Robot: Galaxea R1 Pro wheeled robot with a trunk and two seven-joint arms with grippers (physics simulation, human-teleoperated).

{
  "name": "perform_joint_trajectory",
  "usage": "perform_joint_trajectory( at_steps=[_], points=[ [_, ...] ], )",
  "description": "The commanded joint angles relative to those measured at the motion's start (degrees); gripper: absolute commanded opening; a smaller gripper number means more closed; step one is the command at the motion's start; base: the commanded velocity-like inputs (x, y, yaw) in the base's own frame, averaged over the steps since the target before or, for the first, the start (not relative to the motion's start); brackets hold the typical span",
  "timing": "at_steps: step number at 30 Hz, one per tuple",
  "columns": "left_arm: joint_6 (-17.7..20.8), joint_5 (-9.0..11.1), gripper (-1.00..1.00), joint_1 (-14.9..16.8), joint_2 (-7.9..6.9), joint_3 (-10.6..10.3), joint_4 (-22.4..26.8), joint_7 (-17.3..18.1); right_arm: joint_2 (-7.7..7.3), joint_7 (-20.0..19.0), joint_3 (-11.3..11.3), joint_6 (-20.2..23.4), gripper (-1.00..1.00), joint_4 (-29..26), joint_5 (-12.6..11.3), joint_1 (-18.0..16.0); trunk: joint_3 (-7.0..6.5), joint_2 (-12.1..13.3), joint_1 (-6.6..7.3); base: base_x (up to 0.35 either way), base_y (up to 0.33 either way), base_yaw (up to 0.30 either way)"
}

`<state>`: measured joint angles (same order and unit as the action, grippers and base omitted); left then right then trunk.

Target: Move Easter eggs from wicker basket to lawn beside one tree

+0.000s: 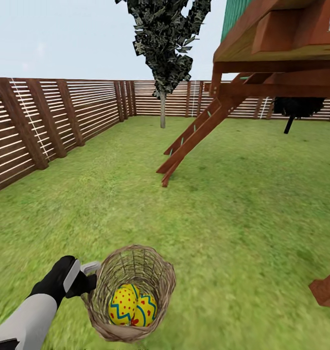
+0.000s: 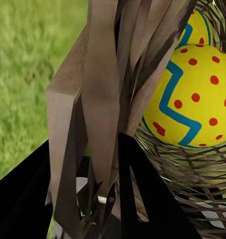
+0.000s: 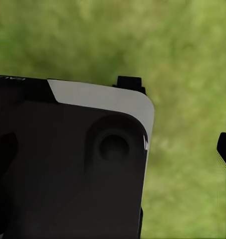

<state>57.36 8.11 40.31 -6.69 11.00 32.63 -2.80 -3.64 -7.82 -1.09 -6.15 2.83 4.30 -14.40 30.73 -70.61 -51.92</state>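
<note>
The left gripper (image 1: 89,277) is clamping its jaws on the wicker basket (image 1: 130,296) rim; three Easter eggs (image 1: 132,305) are showing inside the basket, over the lawn (image 1: 242,204), the tree (image 1: 163,111) well beyond; the right gripper's jaw state is unclear

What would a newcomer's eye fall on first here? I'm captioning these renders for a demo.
The bright yellow Easter eggs inside the wicker basket, low in the head view, with the left hand at the basket's rim. Beyond them, the red-brown playset with its ladder rises at upper right, beside a slim tree at the fence.
</note>
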Motion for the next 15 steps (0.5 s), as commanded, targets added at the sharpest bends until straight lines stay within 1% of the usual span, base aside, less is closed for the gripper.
perform_joint_trajectory(
  at_steps=[1, 6, 7, 12, 13, 15],
  points=[
    [0.21, 1.30, -1.00, 0.03, 0.01, 0.17, 0.06, -0.27, -0.04, -0.09, -0.14, -0.45, 1.00, 0.24, 0.46, -0.10, 0.05, -0.03, 0.00, 0.000, 0.000, 0.293],
    [0.21, 1.30, -1.00, 0.03, 0.01, 0.17, 0.06, -0.27, -0.05, -0.09, -0.14, -0.45, 1.00, 0.19, 0.53, -0.10, 0.05, -0.03, 0.00, 0.000, 0.000, 0.293],
    [0.21, 1.30, -1.00, 0.03, 0.01, 0.17, 0.06, -0.27, -0.05, -0.09, -0.14, -0.45, 1.00, 0.17, 0.56, -0.10, 0.05, -0.03, 0.00, 0.000, 0.000, 0.176],
    [0.21, 1.30, -1.00, 0.03, 0.01, 0.17, 0.00, -0.27, 0.08, -0.07, 0.16, -0.36, 1.00, -0.10, 1.34, -0.10, 0.05, -0.03, 0.00, 0.000, 0.000, 0.017],
    [0.21, 1.30, -1.00, 0.03, 0.01, 0.17, -0.02, -0.27, 0.17, -0.08, 0.13, -0.40, 1.00, -0.11, 1.39, -0.10, 0.05, -0.03, 0.00, 0.000, 0.000, 0.101],
    [0.21, 1.30, -1.00, 0.03, 0.01, 0.17, -0.01, -0.27, 0.28, -0.09, 0.13, -0.44, 1.00, -0.12, 1.41, -0.10, 0.05, -0.03, 0.00, 0.000, 0.000, 0.238]
  ],
)
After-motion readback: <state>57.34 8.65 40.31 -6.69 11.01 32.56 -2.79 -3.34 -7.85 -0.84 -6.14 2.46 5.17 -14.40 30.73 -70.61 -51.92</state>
